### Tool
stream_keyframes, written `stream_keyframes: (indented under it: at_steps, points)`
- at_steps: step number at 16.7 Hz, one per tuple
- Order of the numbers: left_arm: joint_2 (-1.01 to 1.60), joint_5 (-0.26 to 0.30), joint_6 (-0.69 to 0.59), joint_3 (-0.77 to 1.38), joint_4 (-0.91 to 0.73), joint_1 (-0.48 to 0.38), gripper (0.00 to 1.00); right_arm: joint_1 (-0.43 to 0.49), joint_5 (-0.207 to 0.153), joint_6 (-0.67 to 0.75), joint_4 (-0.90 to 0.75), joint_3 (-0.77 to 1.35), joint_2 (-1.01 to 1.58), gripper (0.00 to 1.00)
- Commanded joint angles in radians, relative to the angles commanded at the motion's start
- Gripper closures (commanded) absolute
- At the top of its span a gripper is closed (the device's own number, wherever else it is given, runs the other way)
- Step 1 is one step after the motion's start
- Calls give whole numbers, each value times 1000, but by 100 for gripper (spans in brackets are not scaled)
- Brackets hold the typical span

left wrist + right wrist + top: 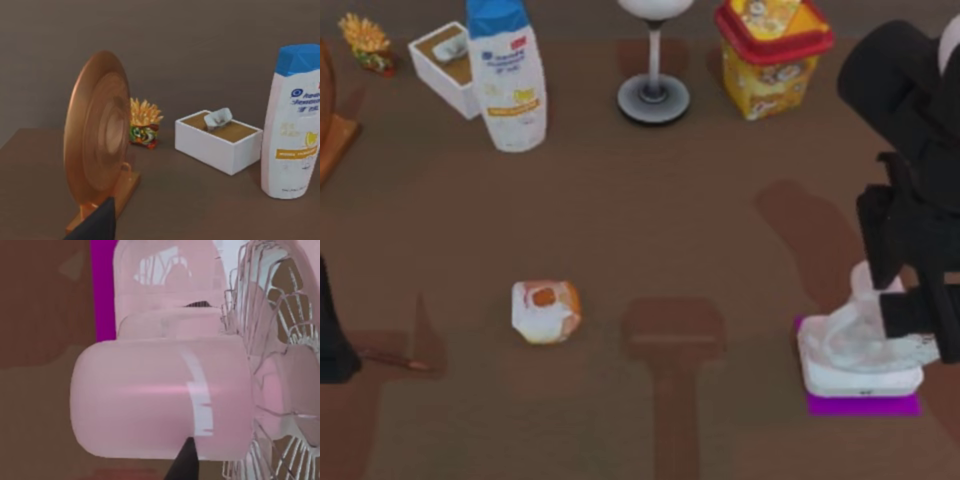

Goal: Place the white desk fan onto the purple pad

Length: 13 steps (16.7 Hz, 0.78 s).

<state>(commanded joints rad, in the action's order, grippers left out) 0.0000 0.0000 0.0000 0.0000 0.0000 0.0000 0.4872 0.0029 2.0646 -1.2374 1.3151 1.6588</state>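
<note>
Purple pad (865, 405): flat square at the desk's near right edge, directly beneath the right end effector (905, 320); a magenta strip shows along its near side and a sliver at its left.

White desk fan (855, 350): rectangular base seated on the purple pad, covering most of it. In the right wrist view the cylindrical motor housing (160, 400) fills the frame, the wire grille cage (280, 365) beside it, the base and pad behind.

Right end effector: black, at the fan from its right side, over the pad. One dark fingertip (186, 462) lies against the motor housing; whether the fingers clamp the fan or stand free of it cannot be told.

Desk (650, 230): brown surface carrying all items.

White-and-orange packet (546, 311): well to the left of the right end effector, near mid-desk.

Left end effector (332, 335): parked at the desk's left edge, far from the fan; only a dark tip shows in its wrist view, state cannot be told.

Far row, beyond both end effectors, right to left:
- yellow tub with red lid (772, 55)
- wine glass (653, 60)
- shampoo bottle (506, 75), white with blue cap
- white tissue box (445, 65)
- small fries-shaped toy (367, 44)
- copper plate on a wooden stand (97, 135), upright, nearest the left end effector.
</note>
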Motion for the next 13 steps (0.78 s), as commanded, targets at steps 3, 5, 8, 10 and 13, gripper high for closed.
stream_keyframes:
  at_steps: [3,5,8,10,13]
  points:
    - [0,0,0,0,0,0,0,0,0,0,0,0,0,55]
    - [0,0,0,0,0,0,0,0,0,0,0,0,0,40]
    - [0,0,0,0,0,0,0,0,0,0,0,0,0,17]
    - [0,0,0,0,0,0,0,0,0,0,0,0,0,2]
    - [0,0,0,0,0,0,0,0,0,0,0,0,0,0]
